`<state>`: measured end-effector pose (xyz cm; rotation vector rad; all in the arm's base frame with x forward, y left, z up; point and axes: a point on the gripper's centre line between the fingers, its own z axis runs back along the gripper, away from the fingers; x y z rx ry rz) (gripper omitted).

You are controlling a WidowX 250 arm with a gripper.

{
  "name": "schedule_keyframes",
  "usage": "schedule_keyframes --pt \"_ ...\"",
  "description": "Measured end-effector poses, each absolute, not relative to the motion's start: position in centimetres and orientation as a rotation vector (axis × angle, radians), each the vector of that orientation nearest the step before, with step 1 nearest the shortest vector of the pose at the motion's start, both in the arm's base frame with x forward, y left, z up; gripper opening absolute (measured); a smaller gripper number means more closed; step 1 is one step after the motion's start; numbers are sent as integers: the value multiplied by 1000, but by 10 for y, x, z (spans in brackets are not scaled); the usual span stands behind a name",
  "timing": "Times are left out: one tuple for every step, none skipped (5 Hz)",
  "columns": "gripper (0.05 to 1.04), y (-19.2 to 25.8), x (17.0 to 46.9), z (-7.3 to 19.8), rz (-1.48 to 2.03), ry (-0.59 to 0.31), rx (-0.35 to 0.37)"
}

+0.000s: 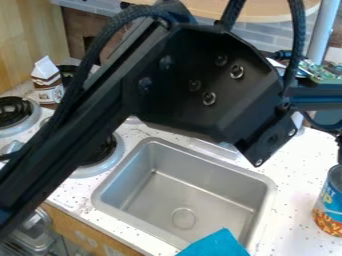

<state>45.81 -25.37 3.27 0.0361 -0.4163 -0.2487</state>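
At the right edge, a black part of the gripper (338, 145) is cut off by the border, just above a can (329, 202) with a blue and orange label. The can stands on the speckled counter (297, 170), right of the sink. Whether the gripper touches the can, I cannot tell. A metal sink (150, 200) lies below the arm. A bright blue cloth-like piece (214, 245) overlaps its near rim at the bottom edge.
The arm (200, 80) crosses the upper middle and hides part of the stove. Burners (15, 112) and a brown-and-white carton (47, 90) are at the left. A green circuit board (324, 72) sits on the arm at upper right.
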Motion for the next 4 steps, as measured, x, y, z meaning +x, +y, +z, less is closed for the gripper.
schedule_keyframes --pt "1000 -251 448 25 -252 -383 41" --pt "1000 -247 439 24 -256 -368 41" --pt "1000 -248 424 25 -270 -358 38" --pt "1000 -250 403 31 -296 -354 30"
